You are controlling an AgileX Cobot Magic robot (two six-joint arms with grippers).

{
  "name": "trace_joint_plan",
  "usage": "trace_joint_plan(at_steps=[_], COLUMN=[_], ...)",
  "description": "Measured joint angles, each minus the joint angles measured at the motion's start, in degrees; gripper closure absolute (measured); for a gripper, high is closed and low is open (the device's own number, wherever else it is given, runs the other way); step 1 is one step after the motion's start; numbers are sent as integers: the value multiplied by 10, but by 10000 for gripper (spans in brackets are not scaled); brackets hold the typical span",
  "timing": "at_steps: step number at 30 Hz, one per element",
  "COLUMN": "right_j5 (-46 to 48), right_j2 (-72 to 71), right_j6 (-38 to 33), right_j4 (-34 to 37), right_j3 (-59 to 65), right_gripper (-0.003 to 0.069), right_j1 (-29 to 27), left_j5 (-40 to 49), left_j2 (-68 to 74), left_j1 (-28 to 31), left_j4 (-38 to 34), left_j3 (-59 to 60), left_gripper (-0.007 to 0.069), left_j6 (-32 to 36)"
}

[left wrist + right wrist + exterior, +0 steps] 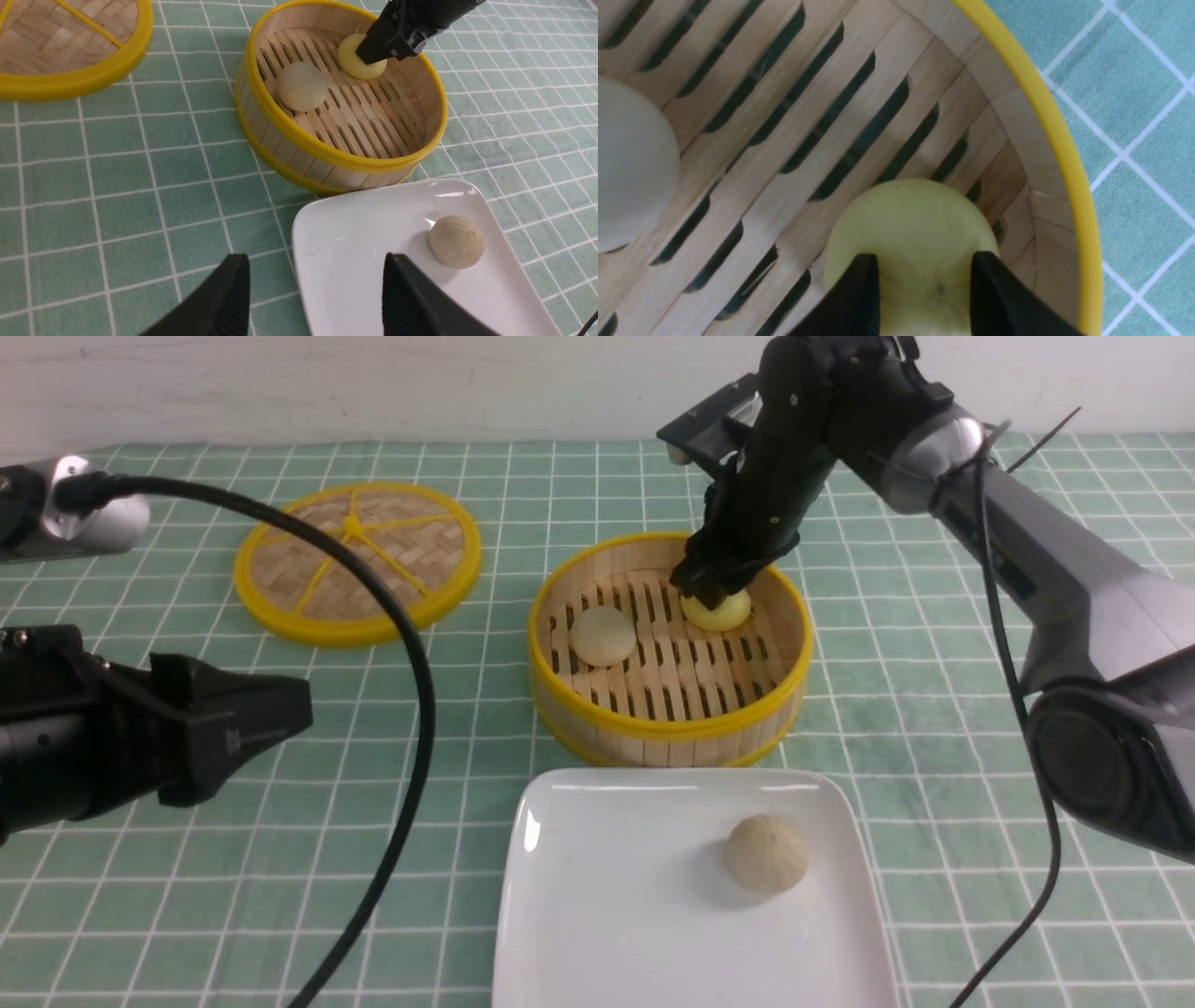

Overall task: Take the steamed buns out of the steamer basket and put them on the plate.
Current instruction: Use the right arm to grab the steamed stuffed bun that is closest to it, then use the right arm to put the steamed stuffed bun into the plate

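Yellow bun (910, 219), judged soft, light, straddled at sides by right end effector (924, 261) inside steamer basket (653, 737); clamp cannot be told.

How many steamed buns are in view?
3: pleated pale bun on the plate, smooth pale bun in the steamer basket, yellow bun there under the right end effector. None seems hidden.
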Motion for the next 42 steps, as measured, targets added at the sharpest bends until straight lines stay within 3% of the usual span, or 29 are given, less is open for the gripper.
trace_joint_plan(at_steps=[2,3,4,7,20,28,34,42], right_j5=[0,0,0,2,9,10,10,10], right_j2=[0,0,0,2,-144,-252,-345,-478], right_j6=[-7,-9,-16,-21,35,77,93,86], right_j4=[-1,-1,-1,-1,26,113,161,216], right_j3=[0,0,-5,-33,-79,-76,-1,209], right_gripper=[494,505,602,648,648,648,648,648], right_j1=[0,0,0,0,0,0,0,0], left_j5=[0,0,0,0,-4,-11,-11,-13], left_j2=[0,0,0,0,0,0,0,1], left_j1=[0,0,0,0,0,0,0,0], left_j4=[0,0,0,0,6,6,7,9], left_j3=[0,0,0,0,0,0,0,0], left_gripper=[221,221,221,221,221,221,221,221], left_j6=[-2,-2,-2,-3,-3,-3,0,1])
